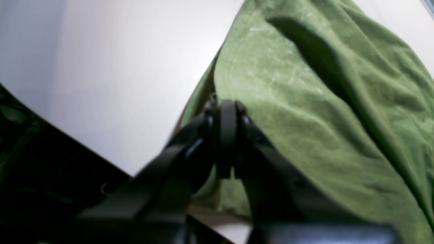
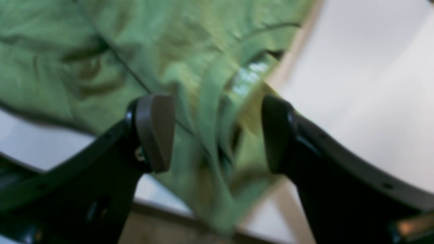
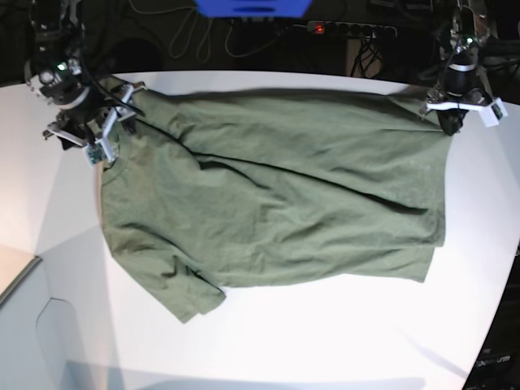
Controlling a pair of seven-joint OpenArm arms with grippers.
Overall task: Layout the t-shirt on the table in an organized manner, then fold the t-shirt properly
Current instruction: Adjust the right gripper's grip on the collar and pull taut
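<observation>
**Shirt spread out, folding not begun**

On the white tabletop [image 3: 325,341], the t-shirt [image 3: 276,195] lies across the frame's middle, mostly flat but wrinkled, one sleeve at lower left. At upper right, the left tool [image 1: 226,112] is clamped on a shirt corner. At upper left, the right tool [image 2: 217,132] gapes around bunched fabric. Layout looks nearly done; smoothing and every fold remain.

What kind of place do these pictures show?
Probably a robotics lab or test bench: a white table bearing only a t-shirt, a power strip and loose cables behind, two arms mounted at its far edge.
</observation>
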